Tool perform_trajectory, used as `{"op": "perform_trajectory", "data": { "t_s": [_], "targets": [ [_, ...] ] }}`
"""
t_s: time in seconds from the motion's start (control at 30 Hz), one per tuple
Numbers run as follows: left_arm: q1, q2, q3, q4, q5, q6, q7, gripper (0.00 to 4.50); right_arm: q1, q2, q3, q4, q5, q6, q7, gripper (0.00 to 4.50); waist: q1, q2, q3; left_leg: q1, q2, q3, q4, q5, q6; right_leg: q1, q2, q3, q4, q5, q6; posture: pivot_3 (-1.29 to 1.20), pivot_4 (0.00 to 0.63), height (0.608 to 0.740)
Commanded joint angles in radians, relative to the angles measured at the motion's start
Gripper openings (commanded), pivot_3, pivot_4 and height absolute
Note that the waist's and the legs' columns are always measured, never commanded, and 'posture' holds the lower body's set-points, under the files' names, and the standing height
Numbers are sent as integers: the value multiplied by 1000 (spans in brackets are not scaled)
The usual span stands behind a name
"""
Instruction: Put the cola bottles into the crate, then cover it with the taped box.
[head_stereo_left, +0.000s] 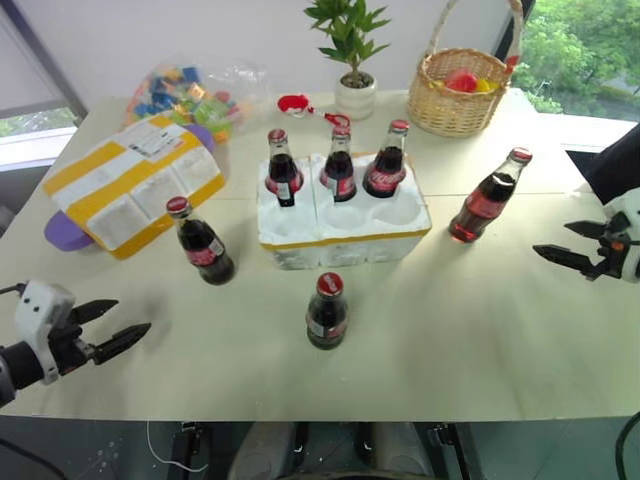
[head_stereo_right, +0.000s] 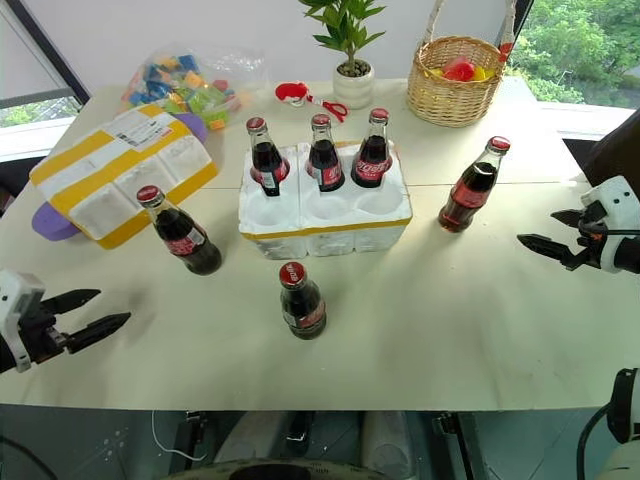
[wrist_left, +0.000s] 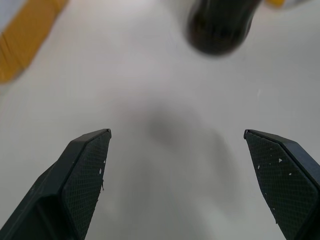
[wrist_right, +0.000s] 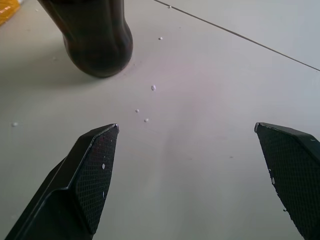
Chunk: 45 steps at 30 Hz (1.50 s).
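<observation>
Three cola bottles (head_stereo_left: 338, 165) already stand in the far row of the crate (head_stereo_left: 345, 232); its near three sockets are bare. From the head views, my left gripper (head_stereo_left: 112, 327) and right gripper (head_stereo_left: 572, 245) hang spread and empty at either side of the table (head_stereo_left: 470, 330). Three loose bottles remain: one (head_stereo_left: 203, 243) ahead of my left fingers, one (head_stereo_left: 327, 312) between my two grippers in front of the crate, one (head_stereo_left: 488, 197) ahead of my right fingers. The taped box (head_stereo_left: 130, 184) lies beyond the left bottle, apart from the crate. A wicker basket (head_stereo_left: 458, 100) at the far edge holds red and yellow pieces.

Left wrist view: my fingers (wrist_left: 82, 175) gape over bare table, a bottle base (wrist_left: 219, 25) ahead and off-centre.

Right wrist view: fingers (wrist_right: 87, 167) wide, another bottle base (wrist_right: 97, 37) ahead, off toward one pad.

I judge the next grasp wants centring first, closing around the body below the neck, keeping the bottle upright for a near socket.
</observation>
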Motion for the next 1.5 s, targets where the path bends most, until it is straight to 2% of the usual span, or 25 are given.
{"op": "perform_trajectory", "data": {
  "t_s": [0.03, 0.13, 0.23, 0.4, 0.5, 0.67, 1.07, 1.5],
  "targets": [
    [-65, 34, 65, -37, -126, 97, -1, 4446, -45, -65, -68, -146, 94, 127, 67, 4500, -2, 0, 0, 0, 0, 0, 0, 0, 0, 0, 0, 0, 1, 0, 0, 0, 150, 732],
    [-105, 79, 32, -41, -135, 116, -40, 4446, 23, -109, -97, -384, 194, 287, 159, 4500, -7, 0, 0, 0, 1, 0, -1, 0, 0, -1, 1, 0, 1, 1, 2, 0, 150, 732],
    [-163, 110, -32, -22, -120, 103, -67, 4446, 125, -136, -156, -644, 308, 455, 190, 4500, -6, 1, 0, 0, 1, 0, -1, 0, 0, -2, 1, 0, 2, 1, 2, 0, 150, 732],
    [-265, 119, -124, 17, -92, 79, -92, 4446, 242, -123, -281, -991, 497, 687, 142, 4500, 0, 1, 0, 0, 1, 0, 0, 0, 0, -1, 1, 1, 2, 1, 1, 0, 150, 732],
    [-309, 112, -169, 38, -78, 69, -105, 4446, 280, -107, -332, -1123, 582, 770, 103, 4500, 3, 0, 0, 0, 1, 0, 0, 0, 0, -1, 0, 1, 2, 0, 1, 0, 150, 732],
    [-372, 91, -235, 85, -44, 37, -103, 4446, 323, -90, -370, -1231, 662, 826, 50, 4500, 2, -1, 0, -1, 1, 0, 0, -1, 0, -1, 0, 1, 0, 1, 1, 0, 150, 732],
    [-505, 2, -391, 155, 37, -22, -87, 4446, 331, -74, -360, -1313, 778, 866, -59, 4500, 4, -1, 0, -1, 1, 0, 0, 0, 2, -1, 0, 1, 0, 2, 2, 0, 150, 732],
    [-581, -29, -407, 262, 90, -71, -62, 4446, 301, -69, -332, -1337, 860, 872, -159, 4500, 2, -2, 0, -1, 1, 0, 1, 1, 3, -1, 0, 0, 0, 2, 2, 0, 150, 732]
  ]
}}
